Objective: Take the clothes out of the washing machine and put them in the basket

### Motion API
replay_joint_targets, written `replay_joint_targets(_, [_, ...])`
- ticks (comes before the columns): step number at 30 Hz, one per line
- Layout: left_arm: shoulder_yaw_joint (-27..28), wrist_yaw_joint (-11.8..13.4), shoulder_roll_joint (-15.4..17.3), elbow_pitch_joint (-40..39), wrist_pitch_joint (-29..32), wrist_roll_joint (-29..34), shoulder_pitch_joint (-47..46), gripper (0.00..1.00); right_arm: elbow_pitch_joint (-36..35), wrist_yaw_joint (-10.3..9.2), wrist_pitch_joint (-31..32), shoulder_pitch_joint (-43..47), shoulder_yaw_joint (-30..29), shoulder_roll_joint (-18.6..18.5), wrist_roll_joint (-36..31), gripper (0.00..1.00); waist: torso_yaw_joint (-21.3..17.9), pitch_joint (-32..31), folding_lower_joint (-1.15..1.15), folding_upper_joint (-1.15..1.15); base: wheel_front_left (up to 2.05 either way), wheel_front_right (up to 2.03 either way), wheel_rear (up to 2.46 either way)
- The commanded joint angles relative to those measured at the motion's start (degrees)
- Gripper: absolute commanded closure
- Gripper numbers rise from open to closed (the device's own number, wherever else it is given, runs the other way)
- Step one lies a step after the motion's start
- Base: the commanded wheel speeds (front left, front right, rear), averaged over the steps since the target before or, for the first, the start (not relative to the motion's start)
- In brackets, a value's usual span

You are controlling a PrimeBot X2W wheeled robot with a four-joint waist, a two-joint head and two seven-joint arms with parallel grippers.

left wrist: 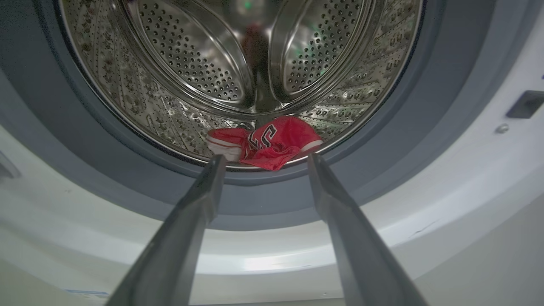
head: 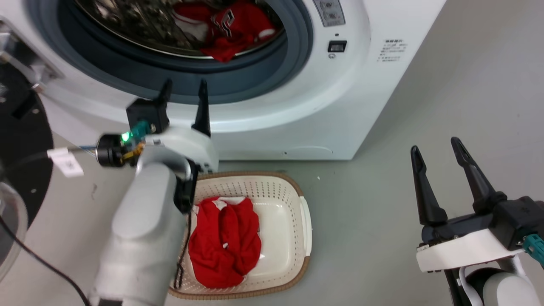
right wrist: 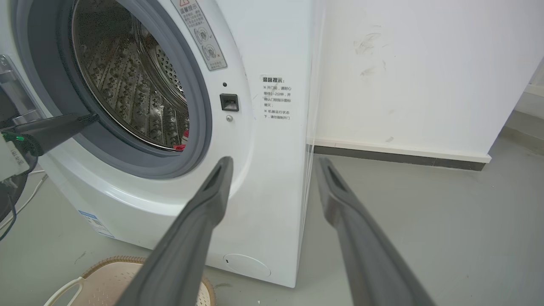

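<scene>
The white washing machine (head: 340,106) stands with its door open. A red jersey (head: 231,27) lies at the front of its steel drum, and it shows as a red heap (left wrist: 272,142) in the left wrist view. My left gripper (head: 183,91) is open and empty, fingers pointing at the grey door ring just below the opening. The cream basket (head: 293,199) sits on the floor in front of the washer with another red garment (head: 225,240) lying in it. Over the floor at the right my right gripper (head: 437,148) hangs open, holding nothing.
The black-framed round door (head: 19,140) hangs open at the far left, with a cable trailing below it. Grey floor (head: 382,221) lies between the basket and my right arm. A white wall (right wrist: 416,72) with a dark skirting stands beside the washer.
</scene>
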Motion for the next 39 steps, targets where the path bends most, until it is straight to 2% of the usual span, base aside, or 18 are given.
replay_joint_targets(1, [-0.10, -0.49, 0.79, 2.57, 0.03, -0.11, -3.21, 0.00, -0.57, -0.06, -0.30, -1.11, 0.40, 0.09, -0.18, 0.00, -1.36, 2.60, 0.00, 0.00, 0.00, 0.00, 0.00])
replay_joint_targets(11, [0.52, -3.05, 3.68, 17.82, 4.35, -1.56, -21.45, 0.00, -2.29, -0.05, -1.21, -3.94, 4.11, 0.11, -0.56, 0.00, -4.53, 9.89, 0.00, 0.00, 0.00, 0.00, 0.00])
replay_joint_targets(20, [0.24, -4.35, 9.37, 26.51, 13.30, -1.65, -35.37, 0.00, -2.71, -0.05, -2.54, -5.98, 8.11, 0.12, 0.28, 0.00, -9.69, 16.94, 0.00, 0.00, 0.00, 0.00, 0.00])
replay_joint_targets(33, [-2.31, -5.84, 17.23, 30.58, 28.47, -0.43, -51.15, 0.00, -1.80, -0.05, -5.07, -7.34, 13.55, 0.12, 2.97, 0.00, -16.55, 25.78, 0.00, 0.00, 0.00, 0.00, 0.00])
replay_joint_targets(39, [-3.54, -6.14, 19.28, 31.30, 34.11, 0.25, -55.34, 0.00, -0.26, -0.06, -6.34, -8.06, 15.81, 0.12, 3.77, 0.00, -19.31, 28.27, 0.00, 0.00, 0.00, 0.00, 0.00])
